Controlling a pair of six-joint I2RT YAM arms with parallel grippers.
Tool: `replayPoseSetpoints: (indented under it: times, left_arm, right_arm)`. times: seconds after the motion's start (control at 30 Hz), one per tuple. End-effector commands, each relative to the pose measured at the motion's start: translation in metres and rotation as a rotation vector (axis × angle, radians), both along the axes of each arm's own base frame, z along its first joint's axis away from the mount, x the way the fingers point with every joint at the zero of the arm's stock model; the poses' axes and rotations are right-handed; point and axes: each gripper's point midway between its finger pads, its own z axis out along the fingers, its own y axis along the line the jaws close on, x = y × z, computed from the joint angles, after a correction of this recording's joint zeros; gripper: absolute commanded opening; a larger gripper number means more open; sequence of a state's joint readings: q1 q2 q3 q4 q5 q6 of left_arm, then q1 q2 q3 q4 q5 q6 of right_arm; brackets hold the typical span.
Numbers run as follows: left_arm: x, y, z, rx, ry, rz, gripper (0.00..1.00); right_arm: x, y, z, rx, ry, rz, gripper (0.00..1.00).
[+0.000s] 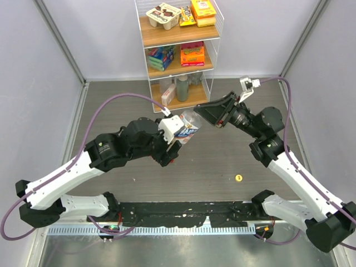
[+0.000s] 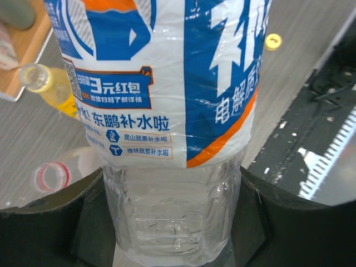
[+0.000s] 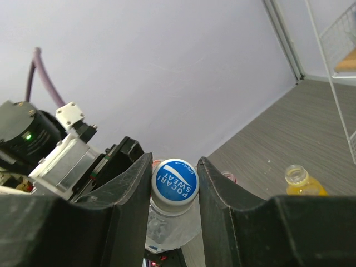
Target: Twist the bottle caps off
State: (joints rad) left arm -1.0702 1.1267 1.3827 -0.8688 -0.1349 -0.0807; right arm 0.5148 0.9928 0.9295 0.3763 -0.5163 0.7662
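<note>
cap [image 3: 175, 186]: blue-topped screw cap, on its neck, held in the air between the two arms
bottle [image 2: 167, 100]: clear, blue-and-white label, tilted with the neck toward the right arm, well above the table [image 1: 222, 161]
right gripper [image 3: 174, 167]: jaws closed on the cap, one finger on each side of it
left gripper [image 2: 172, 222]: clamped round the bottle's lower body
yellow cap [image 1: 238, 178]: loose on the table, apart from both arms
juice bottle [image 3: 301, 181]: stands open on the table
risk, slip: fingers may skate round the cap if the squeeze is light, so it does not loosen
risk, twist: the thin wall may buckle or turn in the left grip, so bottle spins with cap
risk, drop: a freed cap could fall and roll away
</note>
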Motion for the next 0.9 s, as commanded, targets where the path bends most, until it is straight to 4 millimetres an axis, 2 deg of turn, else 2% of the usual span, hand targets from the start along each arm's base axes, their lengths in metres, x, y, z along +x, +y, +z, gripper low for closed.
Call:
replayPoseSetpoints:
  times: [0.0,0.17,0.23,0.47,0.7,0.87]
  left_arm:
    - [-0.018,-0.019,0.028,-0.173,0.016,-0.094,0.0]
    - [-0.053,-0.038,0.044,-0.309,0.082,-0.284,0.0]
    - [-0.067,-0.045,0.052,-0.374,0.102,-0.364,0.0]
    - [-0.112,-0.063,0.085,-0.572,0.17,-0.633,0.0]
    - [-0.14,-0.067,0.098,-0.649,0.232,-0.813,0.0]
    - [-0.143,-0.069,0.099,-0.66,0.241,-0.838,0.0]
  right_arm:
    - [-0.043,-0.007,0.037,0.053,-0.23,0.097,0.02]
    - [-0.071,-0.013,0.049,0.077,-0.356,0.158,0.01]
    - [-0.091,-0.019,0.061,0.107,-0.442,0.192,0.02]
    - [-0.123,-0.031,0.076,0.137,-0.573,0.223,0.01]
    - [-0.145,-0.038,0.083,0.157,-0.653,0.267,0.02]
    - [-0.155,-0.041,0.086,0.176,-0.679,0.297,0.02]
